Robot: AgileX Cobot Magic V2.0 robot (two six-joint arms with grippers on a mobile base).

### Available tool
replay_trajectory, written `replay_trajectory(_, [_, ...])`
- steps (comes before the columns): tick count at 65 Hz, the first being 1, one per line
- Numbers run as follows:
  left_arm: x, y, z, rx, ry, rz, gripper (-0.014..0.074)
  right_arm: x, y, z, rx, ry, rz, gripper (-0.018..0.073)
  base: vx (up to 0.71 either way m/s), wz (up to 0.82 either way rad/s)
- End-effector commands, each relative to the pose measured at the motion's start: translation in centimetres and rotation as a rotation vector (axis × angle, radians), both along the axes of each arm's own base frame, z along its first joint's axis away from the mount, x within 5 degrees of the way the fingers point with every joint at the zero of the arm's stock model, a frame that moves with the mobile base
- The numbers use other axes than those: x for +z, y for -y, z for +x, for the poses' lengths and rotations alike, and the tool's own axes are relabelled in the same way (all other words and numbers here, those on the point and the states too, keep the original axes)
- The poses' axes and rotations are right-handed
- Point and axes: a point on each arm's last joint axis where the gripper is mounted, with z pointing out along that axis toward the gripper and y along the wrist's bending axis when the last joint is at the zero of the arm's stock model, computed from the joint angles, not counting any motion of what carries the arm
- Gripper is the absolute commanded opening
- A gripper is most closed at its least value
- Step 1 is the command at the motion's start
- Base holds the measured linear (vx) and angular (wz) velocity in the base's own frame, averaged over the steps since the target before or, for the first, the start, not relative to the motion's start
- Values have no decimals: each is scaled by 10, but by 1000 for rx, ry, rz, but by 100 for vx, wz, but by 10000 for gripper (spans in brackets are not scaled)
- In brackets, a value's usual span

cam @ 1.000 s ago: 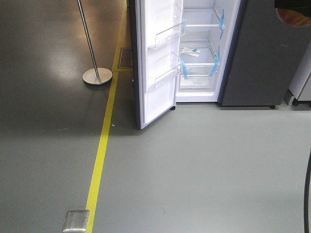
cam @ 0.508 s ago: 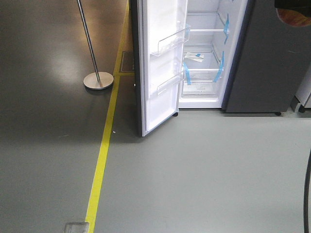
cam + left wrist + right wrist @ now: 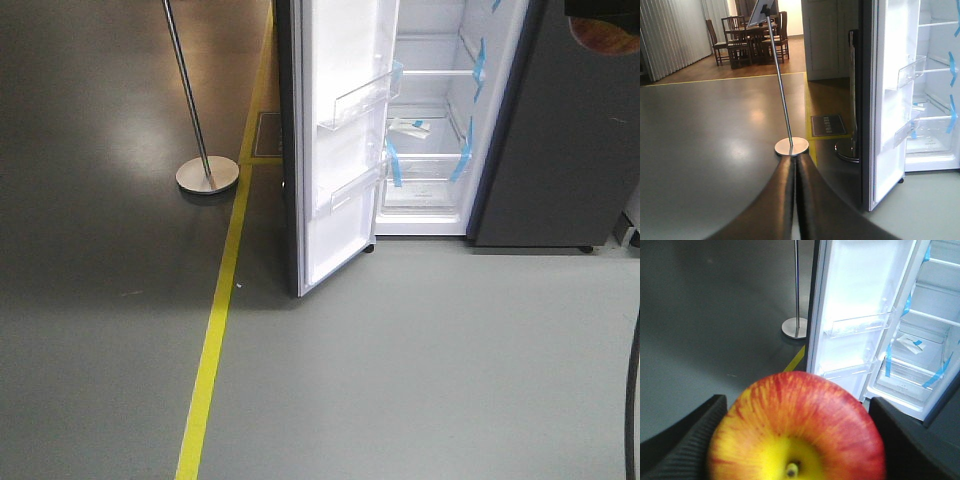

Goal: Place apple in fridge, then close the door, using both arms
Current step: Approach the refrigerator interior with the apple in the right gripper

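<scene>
The apple [image 3: 797, 430], red with a yellow patch round its stem, fills the lower half of the right wrist view. My right gripper [image 3: 797, 407] is shut on it, one dark finger on each side. A sliver of the apple [image 3: 606, 36] shows at the front view's top right corner. The fridge [image 3: 430, 130] stands ahead with its white inside, shelves and blue tape showing. The door [image 3: 340, 150] hangs wide open to the left, with clear bins on its lining. In the left wrist view my left gripper [image 3: 795, 167] is shut on nothing, left of the door [image 3: 890, 100].
A metal pole stand with a round base [image 3: 208, 175] is left of the door. Yellow tape [image 3: 215, 330] runs along the floor. A plain dark grey cabinet [image 3: 580, 140] adjoins the fridge's right side. A floor mat [image 3: 827, 125] and another round base [image 3: 847, 150] lie behind the door.
The fridge and door have grown larger and slid right and down in the front view as the base nears. The metal floor plate has left the view. The apple stays gripped.
</scene>
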Motion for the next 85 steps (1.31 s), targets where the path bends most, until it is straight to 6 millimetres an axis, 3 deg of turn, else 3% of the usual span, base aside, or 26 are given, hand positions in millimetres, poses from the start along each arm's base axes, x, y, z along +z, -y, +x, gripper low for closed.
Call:
replay_trajectory(1, [14, 2, -2, -19, 101, -3, -7, 25, -1, -12, -27, 119, 36, 119, 13, -1])
replay_trajectory(85, [14, 2, -2, -19, 101, -3, -7, 25, -1, -12, -27, 119, 36, 119, 13, -1])
